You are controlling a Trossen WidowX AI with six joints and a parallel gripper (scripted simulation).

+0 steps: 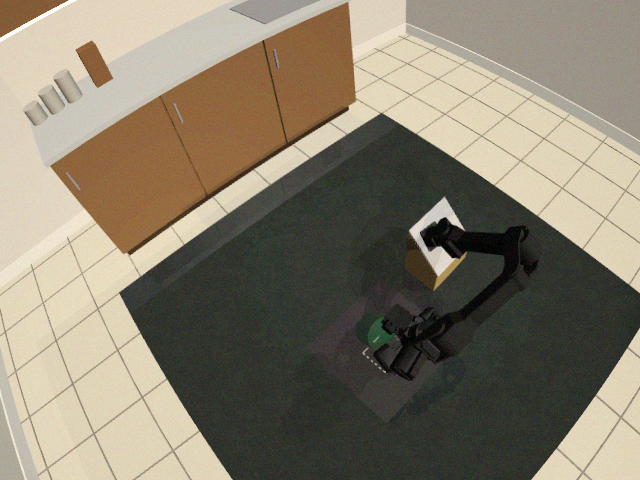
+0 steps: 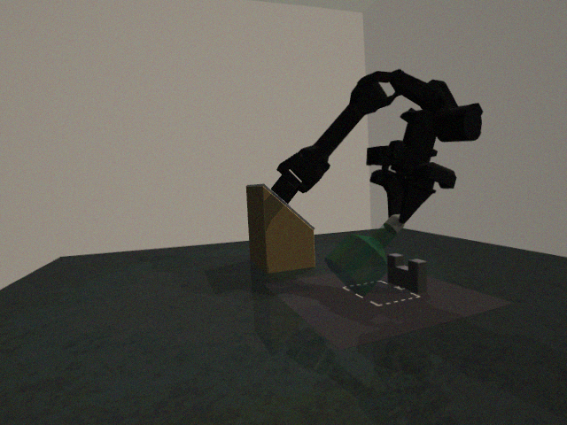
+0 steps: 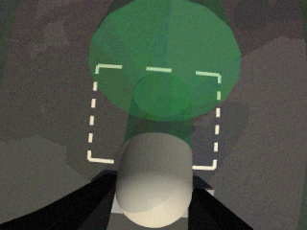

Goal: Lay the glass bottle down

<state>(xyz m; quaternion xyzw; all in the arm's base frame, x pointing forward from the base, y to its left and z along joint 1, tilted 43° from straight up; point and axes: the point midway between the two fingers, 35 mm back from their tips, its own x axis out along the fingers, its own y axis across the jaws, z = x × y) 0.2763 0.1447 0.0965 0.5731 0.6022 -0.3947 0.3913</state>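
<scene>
The tool (image 1: pixel 395 342) (image 2: pixel 397 220) (image 3: pixel 153 191) points downward, gripping the bottle's neck (image 2: pixel 393 223) (image 3: pixel 154 168).

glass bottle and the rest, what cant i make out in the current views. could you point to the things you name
- Grey U-shaped rest (image 2: pixel 397 270): the arm covers it in the top view.
- Neck of the glass bottle (image 1: pixel 378 333) (image 2: pixel 357 260) (image 3: pixel 165 43): hidden under the gripper (image 2: pixel 397 220) (image 3: pixel 153 191) in the top view.
- Whether the bottle's lowest edge touches the mat: too dim in the exterior view.
- Dashed outline (image 1: pixel 374 363) (image 2: pixel 397 303) (image 3: pixel 217 129): mostly behind the gripper from the top.
</scene>
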